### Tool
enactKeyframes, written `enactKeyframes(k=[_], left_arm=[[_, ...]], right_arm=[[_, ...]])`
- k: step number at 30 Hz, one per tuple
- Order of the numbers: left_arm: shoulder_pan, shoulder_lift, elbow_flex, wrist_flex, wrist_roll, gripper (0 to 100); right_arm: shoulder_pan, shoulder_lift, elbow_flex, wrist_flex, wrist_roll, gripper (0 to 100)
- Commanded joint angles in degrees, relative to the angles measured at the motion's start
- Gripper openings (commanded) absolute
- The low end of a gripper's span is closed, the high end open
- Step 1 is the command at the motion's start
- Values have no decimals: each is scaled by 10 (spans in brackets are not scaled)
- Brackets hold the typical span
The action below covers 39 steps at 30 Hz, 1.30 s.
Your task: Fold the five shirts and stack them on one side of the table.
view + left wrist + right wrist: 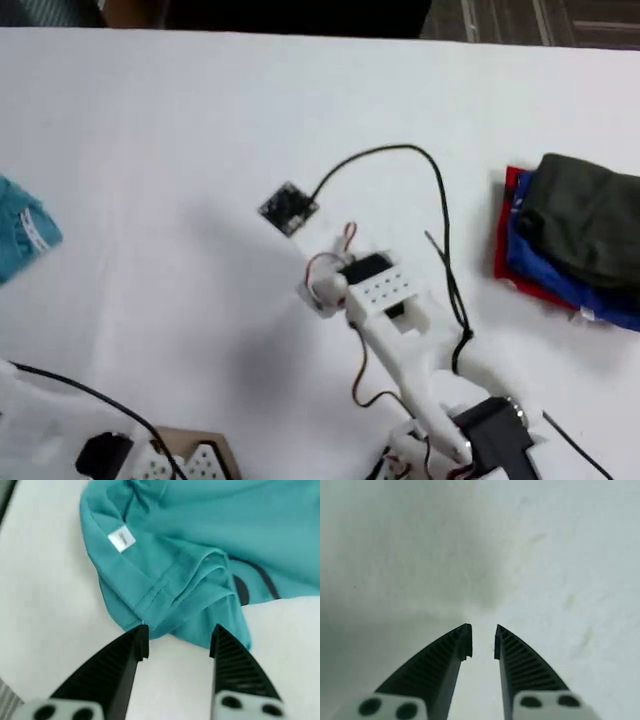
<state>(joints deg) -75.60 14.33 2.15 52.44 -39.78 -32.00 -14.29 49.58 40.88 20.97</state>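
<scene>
1. left gripper (180, 641): black ribbed fingers spread wide, gripping nothing, with the tips just short of the hem of a crumpled teal cotton shirt (200, 540).
2. this shirt is unfolded and bunched, its stitched hem doubled over itself. it has a small white label (122, 538) near one edge and a dark curved print (252, 580) on the cloth.
3. from the high view, the teal shirt (25, 235) lies at 9 o'clock on the white table (200, 120).
4. at 3 o'clock sits a stack of folded shirts. a dark olive shirt (590, 215) is on top, a royal blue shirt (545, 265) under it, and a red shirt (503, 240) at the bottom.
5. right gripper (482, 641): fingers nearly together with a narrow gap, nothing between them, over bare table.
6. white right arm (400, 330) stretches from 5 o'clock toward the table's middle, with a black cable (440, 200) looping over it.
7. white left arm (50, 420) sits low at 7 o'clock.
</scene>
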Motion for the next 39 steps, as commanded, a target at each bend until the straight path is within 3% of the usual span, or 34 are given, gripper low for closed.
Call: enactKeyframes(k=[1,13,18,20,23,30,35,39], left_arm=[[-22,73,-114,34,10,223],[4,364,-408,246,7,222],[51,434,-528,383,8,218],[77,445,-580,436,11,167],[120,450,-639,495,13,10],[200,380,-619,499,104,26],[309,278,-513,499,119,26],[409,176,-407,499,174,26]], right_arm=[[-3,-23,3,-15,-4,88],[-3,-23,19,-33,-4,87],[-3,-24,25,-44,-4,87],[-3,-24,25,-44,-4,87],[-3,-24,25,-44,-4,87],[1,-24,27,-58,-10,84],[35,-24,27,-76,-98,86],[94,-24,24,-81,-142,87]])
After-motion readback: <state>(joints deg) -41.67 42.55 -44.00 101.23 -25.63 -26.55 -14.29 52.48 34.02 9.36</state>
